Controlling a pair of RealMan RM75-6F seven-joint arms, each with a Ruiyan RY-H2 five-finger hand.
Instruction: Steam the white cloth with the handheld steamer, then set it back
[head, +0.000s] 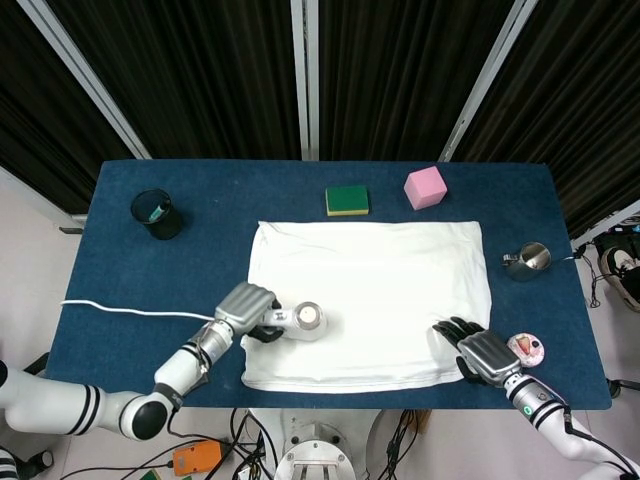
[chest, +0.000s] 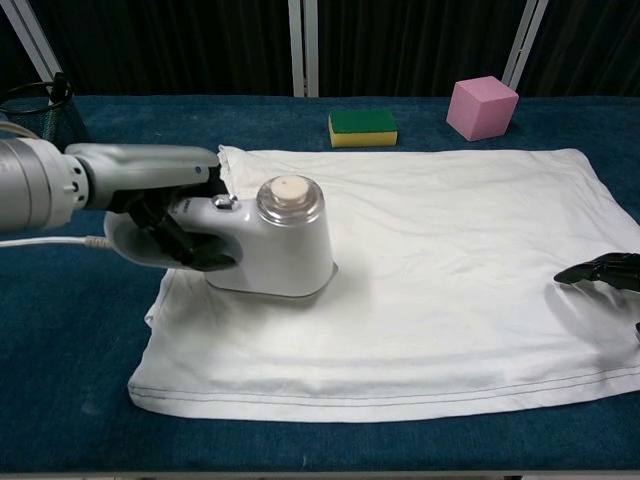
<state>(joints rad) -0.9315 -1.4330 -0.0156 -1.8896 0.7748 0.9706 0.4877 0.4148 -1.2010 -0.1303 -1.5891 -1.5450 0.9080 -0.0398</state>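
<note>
Dark curtained backdrop, blue table, white cloth spread flat mid-table.

Head view: steamer sits on the cloth's near-left part, just inside its left edge. My left hand holds it by the handle, fingers wrapped around it, so I can slide the plate flat over the fabric. White cord trails left from the cloth, clear of my path. Right hand rests on the cloth's near-right corner, fingers spread and holding nothing; I judge it's pinning the fabric against drag. Green sponge and pink block lie just beyond the cloth's far edge; black cup well left of it, metal cup just right.

Chest view: steamer upright, soleplate on cloth, left hand's fingers through the handle loop. Right hand: only dark fingertips show at the cloth's right edge.
</note>
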